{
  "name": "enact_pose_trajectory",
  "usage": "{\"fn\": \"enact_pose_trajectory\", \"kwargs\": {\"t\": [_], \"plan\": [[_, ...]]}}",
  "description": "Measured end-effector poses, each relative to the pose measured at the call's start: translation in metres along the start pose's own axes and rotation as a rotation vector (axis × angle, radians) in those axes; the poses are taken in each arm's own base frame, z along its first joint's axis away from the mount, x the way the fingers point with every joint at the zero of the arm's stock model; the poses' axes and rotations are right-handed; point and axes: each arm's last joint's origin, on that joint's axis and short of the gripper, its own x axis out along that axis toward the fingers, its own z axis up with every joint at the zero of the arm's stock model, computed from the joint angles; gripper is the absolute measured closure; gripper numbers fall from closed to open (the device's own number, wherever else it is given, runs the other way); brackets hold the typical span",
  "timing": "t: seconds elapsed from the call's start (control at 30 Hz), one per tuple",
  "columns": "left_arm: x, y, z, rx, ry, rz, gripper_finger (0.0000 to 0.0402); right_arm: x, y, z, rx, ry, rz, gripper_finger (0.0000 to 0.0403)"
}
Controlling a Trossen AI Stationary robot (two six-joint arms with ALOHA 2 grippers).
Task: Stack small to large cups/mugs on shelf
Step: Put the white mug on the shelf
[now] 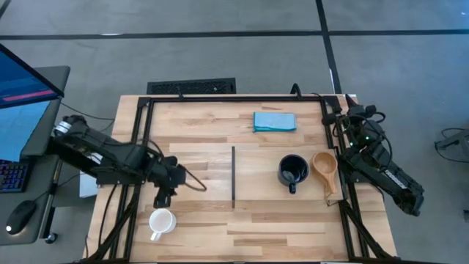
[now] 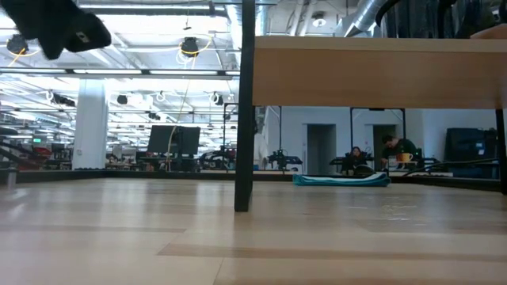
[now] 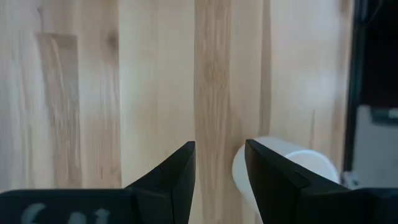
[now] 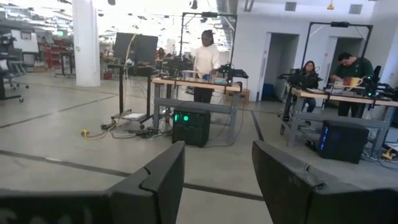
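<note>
The left end effector [image 1: 163, 199] hangs above the desk [image 1: 205, 125] near its left edge, fingers parted and empty, just beside the white mug [image 1: 160, 221], which lies by the front-left corner. The right end effector [image 4: 217, 180] is off the right edge, released, facing the room where people stand at benches. The black mug [image 1: 292, 171] and wooden cup [image 1: 325, 169] sit side by side near the right edge. The shelf [image 1: 233, 177] stands mid-desk; open surface surrounds it. A blue cloth [image 1: 275, 121] lies toward the back edge.
</note>
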Motion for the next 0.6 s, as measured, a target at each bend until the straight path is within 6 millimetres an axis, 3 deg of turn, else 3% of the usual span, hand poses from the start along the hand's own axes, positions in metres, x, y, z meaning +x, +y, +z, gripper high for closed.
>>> {"fn": "enact_pose_trajectory", "kwargs": {"t": [0.13, 0.27, 0.6], "plan": [[0.016, -0.015, -0.003, 0.048, 0.075, 0.019, 0.0271, 0.0, 0.0, -0.001, -0.002, 0.004, 0.001, 0.0193], [0.026, -0.027, -0.009, -0.008, 0.146, 0.005, 0.0271, 0.0, 0.001, -0.001, 0.023, 0.004, 0.002, 0.0193], [0.029, -0.044, -0.024, -0.138, 0.215, 0.023, 0.0271, 0.0, 0.001, -0.002, 0.026, 0.014, 0.005, 0.0193]]}}
